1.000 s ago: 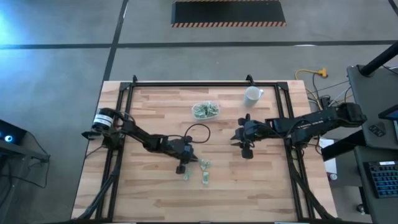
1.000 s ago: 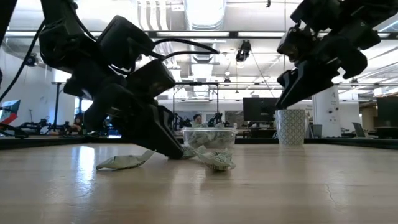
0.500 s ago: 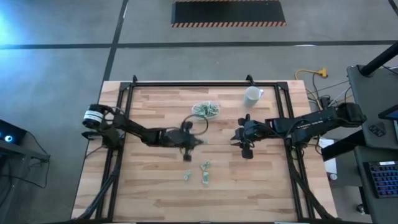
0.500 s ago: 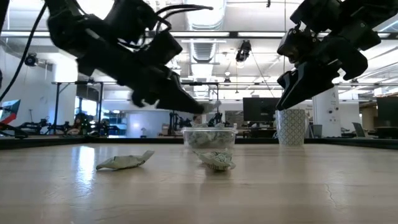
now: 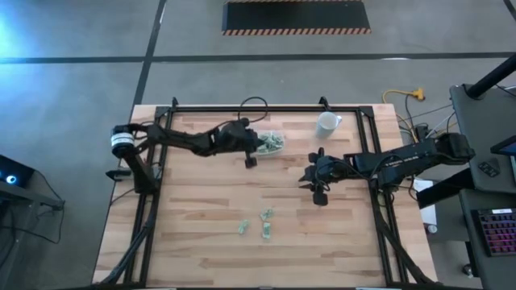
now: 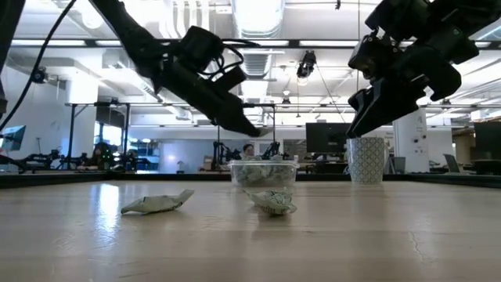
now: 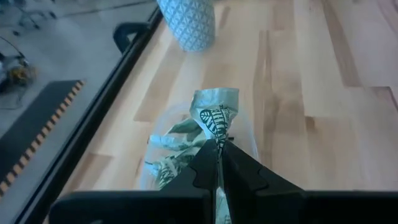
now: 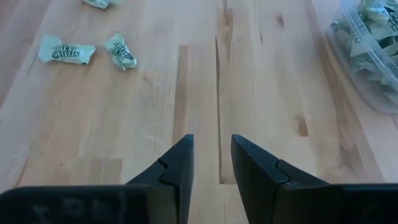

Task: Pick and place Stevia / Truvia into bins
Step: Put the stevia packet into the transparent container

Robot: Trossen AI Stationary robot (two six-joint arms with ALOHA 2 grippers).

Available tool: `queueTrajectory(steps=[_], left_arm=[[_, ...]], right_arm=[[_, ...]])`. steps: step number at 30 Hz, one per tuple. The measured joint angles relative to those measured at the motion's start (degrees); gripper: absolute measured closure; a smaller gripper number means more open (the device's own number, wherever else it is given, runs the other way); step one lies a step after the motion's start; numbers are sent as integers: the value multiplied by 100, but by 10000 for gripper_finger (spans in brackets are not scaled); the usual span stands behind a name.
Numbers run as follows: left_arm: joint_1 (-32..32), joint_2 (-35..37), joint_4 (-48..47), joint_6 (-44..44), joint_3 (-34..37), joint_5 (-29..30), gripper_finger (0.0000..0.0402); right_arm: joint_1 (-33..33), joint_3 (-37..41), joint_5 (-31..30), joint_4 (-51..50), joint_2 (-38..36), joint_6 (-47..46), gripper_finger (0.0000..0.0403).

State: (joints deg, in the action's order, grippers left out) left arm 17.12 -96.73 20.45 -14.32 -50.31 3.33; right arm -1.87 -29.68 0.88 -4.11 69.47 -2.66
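My left gripper hangs above the clear container at the table's far middle, shut on one green-and-white packet. The container holds several packets. Three more packets lie flat on the table near its middle; they also show in the right wrist view. My right gripper waits open above bare wood, right of the container. My left gripper pinches the packet by its near end between the two fingertips. The rest of the packet sticks out past the fingertips, crumpled and lifted clear, over the container's heap of packets.
A white patterned cup stands right of the container near the far edge. A black frame rail runs along the far edge. Bare wood lies between the loose packets and the container.
My left gripper rose from the loose packets near the table's middle and travelled toward the far edge to a place over the clear container, carrying one packet lifted clear. The three other packets stayed where they were.
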Motion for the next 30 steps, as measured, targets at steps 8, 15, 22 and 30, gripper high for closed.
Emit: queueTrajectory(steps=[8, 15, 22, 30], left_arm=[[125, 0, -184, -10, -68, -156, 401], [127, -65, -242, -5, -32, -158, 388], [127, -125, -291, 47, -102, -143, 279], [-3, 347, -797, 338, -126, -109, 201]], right_arm=[[4, 36, -109, 10, 0, 29, 305], [4, 44, -109, 47, 0, 12, 311], [1, 44, -106, 73, 0, -36, 308], [0, 185, 136, 686, 0, 68, 309]])
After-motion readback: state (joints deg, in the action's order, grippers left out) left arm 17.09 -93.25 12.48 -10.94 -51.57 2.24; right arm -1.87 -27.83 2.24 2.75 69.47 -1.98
